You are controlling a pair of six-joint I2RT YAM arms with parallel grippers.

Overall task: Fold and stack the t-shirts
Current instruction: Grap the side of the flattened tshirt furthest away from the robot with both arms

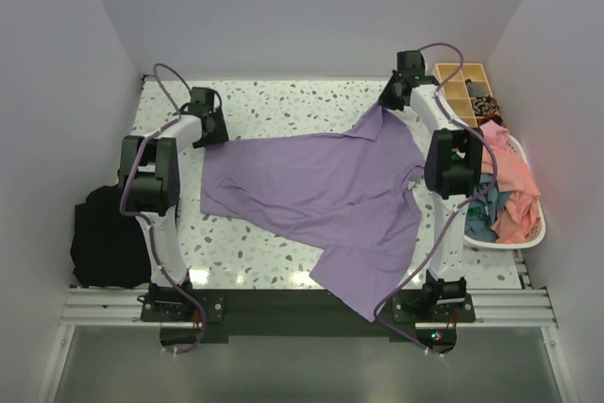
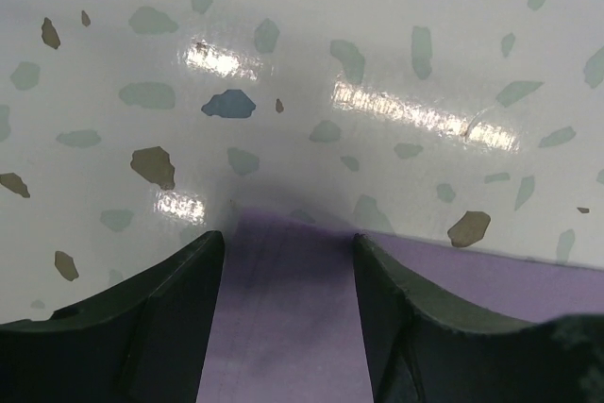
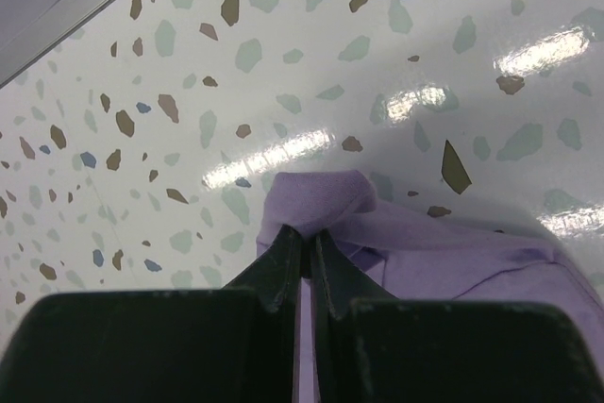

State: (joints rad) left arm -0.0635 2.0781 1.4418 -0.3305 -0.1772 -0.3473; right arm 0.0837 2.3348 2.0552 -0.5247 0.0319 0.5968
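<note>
Speckled terrazzo table (image 1: 283,106) filled the workspace, and across its middle the lavender t-shirt (image 1: 321,191) lay spread mostly flat, creased through the body, with one end trailing over the near edge between the arm bases. Off the table's left side sat a black fabric bundle (image 1: 109,233). At the right, a white basket (image 1: 530,233) held a salmon-pink t-shirt (image 1: 514,176) and a teal t-shirt (image 1: 479,226) in a loose heap. The right gripper (image 3: 307,238) was clamped tight on a bunched bit of lavender cloth at the shirt's far right corner, which rose to a small peak at the fingertips. The left gripper (image 2: 288,252) stood with its jaws apart over the far left corner, with cloth lying between the fingers but not pinched. By the look of it the task had barely begun: one shirt was laid out, no fold had been made, no stack existed, and the shirts in the basket awaited their turn.
</note>
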